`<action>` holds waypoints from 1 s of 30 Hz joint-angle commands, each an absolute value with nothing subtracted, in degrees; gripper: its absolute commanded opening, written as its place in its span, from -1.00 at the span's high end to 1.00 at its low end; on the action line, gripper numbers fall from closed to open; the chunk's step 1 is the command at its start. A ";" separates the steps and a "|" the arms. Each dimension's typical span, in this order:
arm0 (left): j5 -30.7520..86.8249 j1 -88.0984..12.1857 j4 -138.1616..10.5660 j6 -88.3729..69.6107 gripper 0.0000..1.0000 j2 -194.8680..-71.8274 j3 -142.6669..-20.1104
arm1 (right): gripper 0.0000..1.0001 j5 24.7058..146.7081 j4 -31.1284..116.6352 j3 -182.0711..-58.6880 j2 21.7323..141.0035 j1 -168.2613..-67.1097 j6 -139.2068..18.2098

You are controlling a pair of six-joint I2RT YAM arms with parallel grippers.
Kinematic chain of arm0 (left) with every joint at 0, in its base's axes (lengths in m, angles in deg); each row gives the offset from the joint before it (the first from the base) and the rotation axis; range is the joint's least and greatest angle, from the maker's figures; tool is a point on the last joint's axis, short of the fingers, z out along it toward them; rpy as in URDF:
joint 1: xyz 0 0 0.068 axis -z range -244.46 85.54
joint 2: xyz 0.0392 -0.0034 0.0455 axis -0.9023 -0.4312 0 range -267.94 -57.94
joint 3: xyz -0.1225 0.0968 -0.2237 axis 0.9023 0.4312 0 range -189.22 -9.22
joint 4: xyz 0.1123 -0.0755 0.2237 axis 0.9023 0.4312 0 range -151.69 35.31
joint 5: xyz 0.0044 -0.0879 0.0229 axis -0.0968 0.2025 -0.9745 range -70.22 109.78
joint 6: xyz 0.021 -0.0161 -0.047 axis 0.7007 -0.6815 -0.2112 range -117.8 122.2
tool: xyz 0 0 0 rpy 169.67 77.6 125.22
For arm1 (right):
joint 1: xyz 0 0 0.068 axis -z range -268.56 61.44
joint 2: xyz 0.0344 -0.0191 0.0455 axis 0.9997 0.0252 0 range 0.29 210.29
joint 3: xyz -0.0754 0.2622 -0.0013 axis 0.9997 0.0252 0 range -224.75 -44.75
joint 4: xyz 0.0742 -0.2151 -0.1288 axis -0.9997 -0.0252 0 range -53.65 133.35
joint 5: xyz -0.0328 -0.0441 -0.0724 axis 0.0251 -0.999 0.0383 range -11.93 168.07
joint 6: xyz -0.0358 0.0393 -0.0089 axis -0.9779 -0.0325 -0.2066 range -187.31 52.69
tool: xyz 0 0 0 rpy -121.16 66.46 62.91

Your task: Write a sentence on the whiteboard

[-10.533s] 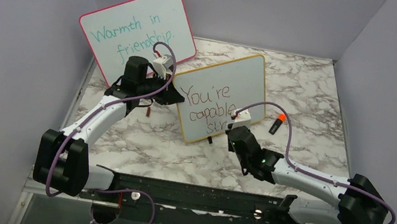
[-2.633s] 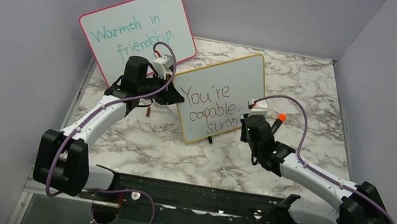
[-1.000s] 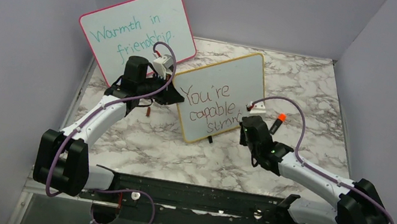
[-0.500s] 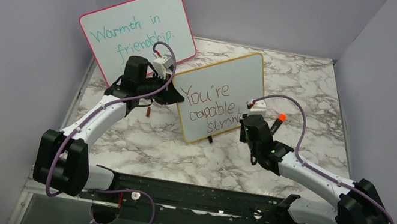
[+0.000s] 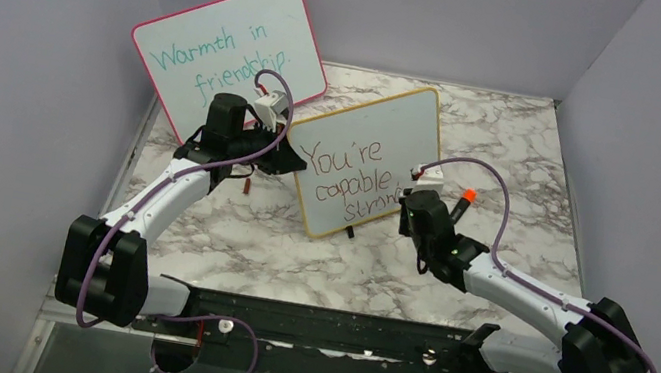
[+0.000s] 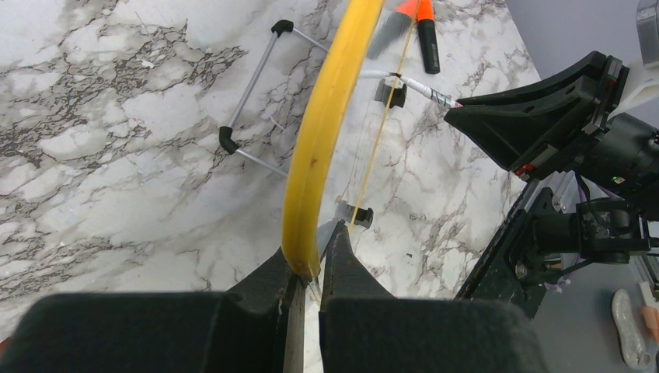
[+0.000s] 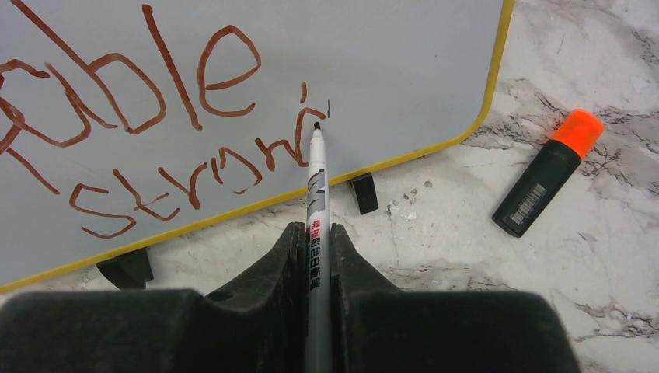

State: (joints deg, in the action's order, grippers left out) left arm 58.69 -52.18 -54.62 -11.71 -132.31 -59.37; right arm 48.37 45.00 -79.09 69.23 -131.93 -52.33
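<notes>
The yellow-framed whiteboard (image 5: 387, 125) stands tilted on small black feet at mid-table. Its sentence (image 5: 348, 177) reads "You're capable" and below that "stron" in red-brown. My left gripper (image 5: 295, 162) is shut on the board's left edge; in the left wrist view the yellow frame (image 6: 319, 148) runs down between my jaws (image 6: 311, 241). My right gripper (image 7: 315, 229) is shut on a white marker (image 7: 315, 179). Its tip touches the board (image 7: 373, 62) at the end of "stron", near the lower right corner. From above, the right gripper (image 5: 408, 200) sits at the board's lower right.
A larger pink-framed board (image 5: 227, 53) with teal writing leans at the back left, behind my left arm. A black marker with an orange cap (image 5: 461, 206) lies on the marble right of the whiteboard. Grey walls enclose the table on three sides.
The right gripper with the marker has shifted very slightly at the end of the third line. The left arm and the board have not moved.
</notes>
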 commanded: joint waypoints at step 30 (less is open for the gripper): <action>41.78 -53.91 -46.75 -2.20 1.00 -134.11 -57.91 | 0.99 54.34 36.63 -80.41 70.78 -131.36 -46.57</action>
State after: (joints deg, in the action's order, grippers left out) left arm 58.71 -52.23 -54.54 -11.69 -132.31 -59.37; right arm 52.33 37.26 -80.01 70.07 -131.58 -47.57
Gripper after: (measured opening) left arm 0.057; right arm 0.167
